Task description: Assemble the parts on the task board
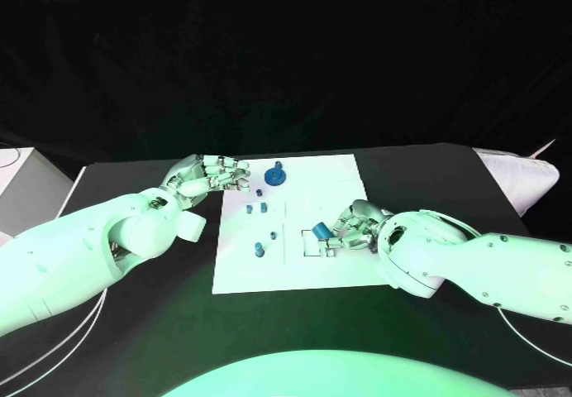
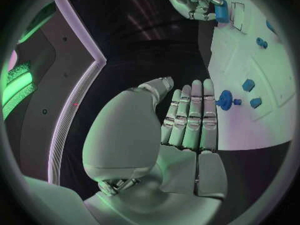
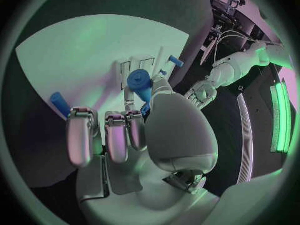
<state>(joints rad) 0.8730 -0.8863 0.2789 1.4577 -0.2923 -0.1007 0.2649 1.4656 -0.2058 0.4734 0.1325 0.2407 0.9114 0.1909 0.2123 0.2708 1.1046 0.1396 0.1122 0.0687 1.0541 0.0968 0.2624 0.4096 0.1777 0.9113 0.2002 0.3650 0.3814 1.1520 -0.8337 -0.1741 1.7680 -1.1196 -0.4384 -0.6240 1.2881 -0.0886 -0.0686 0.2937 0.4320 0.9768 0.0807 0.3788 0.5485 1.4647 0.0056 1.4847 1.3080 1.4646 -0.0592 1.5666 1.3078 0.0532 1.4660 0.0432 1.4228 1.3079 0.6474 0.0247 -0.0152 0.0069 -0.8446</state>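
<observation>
Board [image 1: 312, 273] sits white in the middle of the black table [image 1: 143, 331], with both hands working at its edges.

Right hand [image 1: 348, 225] is over the board's right part. From the right wrist view, its thumb and a finger pinch a blue cylinder [image 3: 140, 81], held just beyond the fingertips, while the other fingers [image 3: 80, 135] hang curled side by side with nothing in them. The same cylinder [image 1: 323, 235] shows in the head view at the fingertips, close to a small outlined slot [image 1: 312, 234] on the board; whether it touches the board I cannot tell. Another small blue part [image 3: 175, 61] lies on the board past the pinched piece, and a blue peg [image 3: 59, 104] lies beside the curled fingers.

Left hand [image 1: 215, 175] is at the board's far left corner. Its fingers [image 2: 190, 117] lie straight and pressed together, holding nothing, thumb alongside. Beyond the fingertips lies a round blue part with a short stem [image 2: 225, 100], resting on the board; the fingertips are well above it, not touching it. Further small blue pieces [image 1: 262, 246] are scattered on the board between the two hands.
</observation>
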